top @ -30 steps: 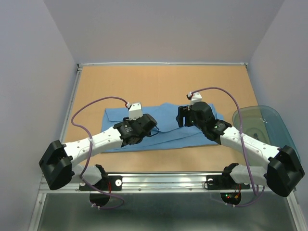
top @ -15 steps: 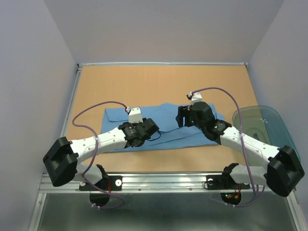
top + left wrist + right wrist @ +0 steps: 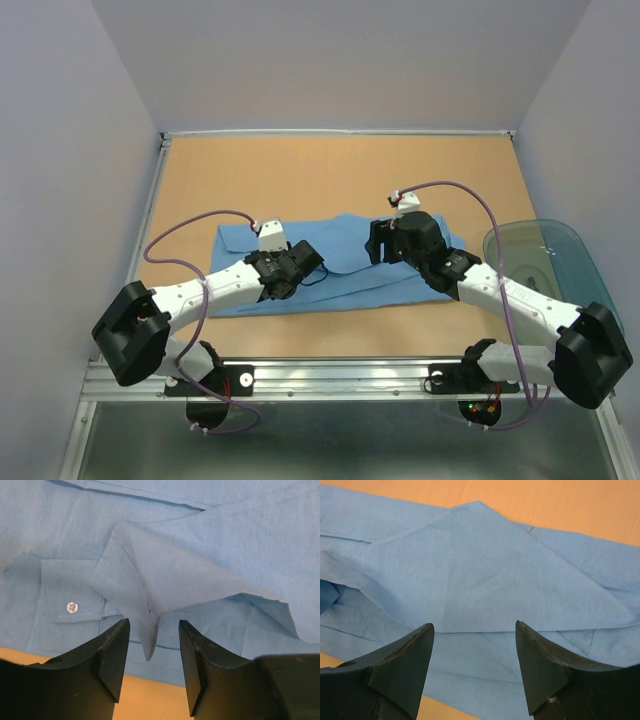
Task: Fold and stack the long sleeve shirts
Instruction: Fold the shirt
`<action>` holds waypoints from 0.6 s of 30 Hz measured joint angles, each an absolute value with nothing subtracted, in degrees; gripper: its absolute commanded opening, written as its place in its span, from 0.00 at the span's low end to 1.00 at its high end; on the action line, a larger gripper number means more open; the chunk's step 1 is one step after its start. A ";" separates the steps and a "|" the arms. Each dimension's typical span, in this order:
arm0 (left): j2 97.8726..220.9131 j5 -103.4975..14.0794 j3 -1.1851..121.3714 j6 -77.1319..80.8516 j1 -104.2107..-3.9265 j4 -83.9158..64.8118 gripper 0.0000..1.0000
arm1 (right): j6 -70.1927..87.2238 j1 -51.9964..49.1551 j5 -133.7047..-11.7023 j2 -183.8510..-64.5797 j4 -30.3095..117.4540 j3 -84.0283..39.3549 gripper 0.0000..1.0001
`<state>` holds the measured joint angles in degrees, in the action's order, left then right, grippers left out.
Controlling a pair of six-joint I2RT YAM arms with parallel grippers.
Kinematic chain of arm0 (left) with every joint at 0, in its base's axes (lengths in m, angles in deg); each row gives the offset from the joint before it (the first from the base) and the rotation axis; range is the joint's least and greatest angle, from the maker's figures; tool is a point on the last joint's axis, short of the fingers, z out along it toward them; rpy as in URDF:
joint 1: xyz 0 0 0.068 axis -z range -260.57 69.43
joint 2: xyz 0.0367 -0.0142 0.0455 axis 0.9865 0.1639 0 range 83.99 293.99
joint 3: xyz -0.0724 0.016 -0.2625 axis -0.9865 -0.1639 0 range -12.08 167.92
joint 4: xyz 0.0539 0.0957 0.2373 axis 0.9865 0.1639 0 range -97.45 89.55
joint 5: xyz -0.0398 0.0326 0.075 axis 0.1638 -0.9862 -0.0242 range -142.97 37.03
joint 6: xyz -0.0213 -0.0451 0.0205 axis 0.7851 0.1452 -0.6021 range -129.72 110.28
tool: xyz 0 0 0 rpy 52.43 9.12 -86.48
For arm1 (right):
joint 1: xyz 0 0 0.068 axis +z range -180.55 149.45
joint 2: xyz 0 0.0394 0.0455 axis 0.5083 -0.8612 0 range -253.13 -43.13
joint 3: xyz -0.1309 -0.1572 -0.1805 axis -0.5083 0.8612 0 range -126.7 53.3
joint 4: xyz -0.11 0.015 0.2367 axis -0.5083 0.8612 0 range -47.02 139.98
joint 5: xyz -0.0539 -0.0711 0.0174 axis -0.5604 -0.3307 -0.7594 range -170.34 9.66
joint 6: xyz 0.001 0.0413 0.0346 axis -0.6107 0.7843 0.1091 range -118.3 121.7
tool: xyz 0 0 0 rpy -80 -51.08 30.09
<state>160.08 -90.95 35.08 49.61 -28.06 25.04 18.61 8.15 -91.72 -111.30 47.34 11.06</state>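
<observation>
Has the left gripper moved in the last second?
Yes. In the top view the left gripper has drifted slightly to the left and nearer the arm bases, judged against the metal rail at the table's near edge.

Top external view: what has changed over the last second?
The left arm's shoulder swung right and the left gripper edged slightly left over the light blue collared woven shirt, open, gripping nothing. The right gripper, the shirt and the translucent teal plastic tub stayed put.

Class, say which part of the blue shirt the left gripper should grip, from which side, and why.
Grip the raised flap's pointed corner on the shirt, coming from the near hem: it seems lifted off the layers beneath and sits between the open jaws of the left gripper.
</observation>
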 measured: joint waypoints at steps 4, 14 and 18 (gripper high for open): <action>162.31 -90.53 35.08 47.34 -29.46 23.32 0.47 | 18.61 8.15 -91.74 -111.30 47.34 11.08 0.72; 164.96 -88.43 39.98 40.32 -30.11 27.47 0.01 | 18.13 8.15 -92.73 -110.29 47.36 11.12 0.72; 164.47 -86.79 48.70 34.81 -29.65 32.63 0.00 | 17.03 8.15 -94.54 -108.98 47.36 11.12 0.71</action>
